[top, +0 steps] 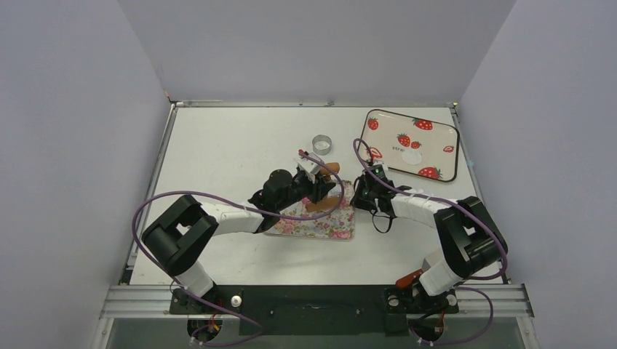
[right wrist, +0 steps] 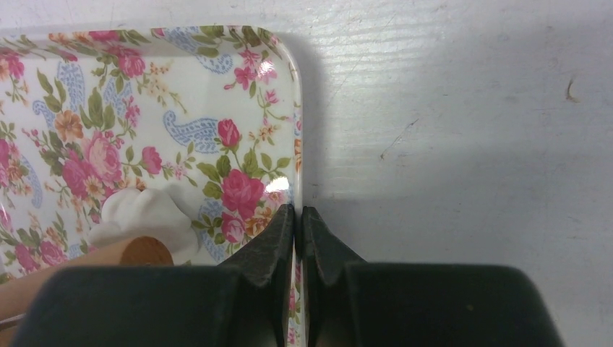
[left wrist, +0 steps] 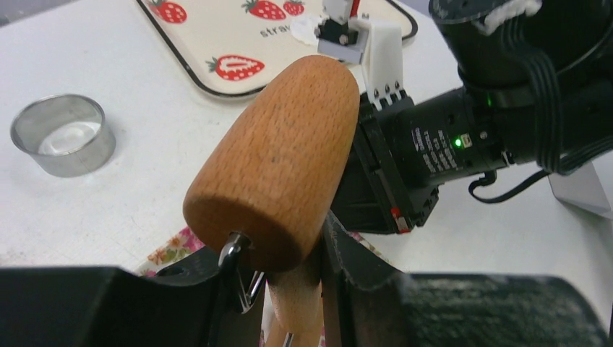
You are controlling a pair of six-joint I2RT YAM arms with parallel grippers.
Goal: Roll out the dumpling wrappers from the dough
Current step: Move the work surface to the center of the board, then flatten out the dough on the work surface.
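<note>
My left gripper [top: 320, 190] is shut on the handle of the brown wooden roller [left wrist: 282, 159], which it holds over the floral tray [top: 331, 227]. The roller [top: 318, 206] shows in the top view too. The dough [right wrist: 144, 212] is a small white lump on the floral tray [right wrist: 181, 94], with the roller's end [right wrist: 144, 253] resting against it. My right gripper [right wrist: 298, 215] is shut on that tray's right rim, seen from above in the top view [top: 361, 196]. One thin white dumpling wrapper [top: 412, 156] lies on the strawberry tray [top: 444, 131].
The hollow silver metal ring [top: 321, 143] stands on the table behind the floral tray and shows in the left wrist view [left wrist: 63, 135]. The strawberry tray [left wrist: 209, 43] is at the back right. A red-handled object [top: 409, 278] lies by the right arm's base.
</note>
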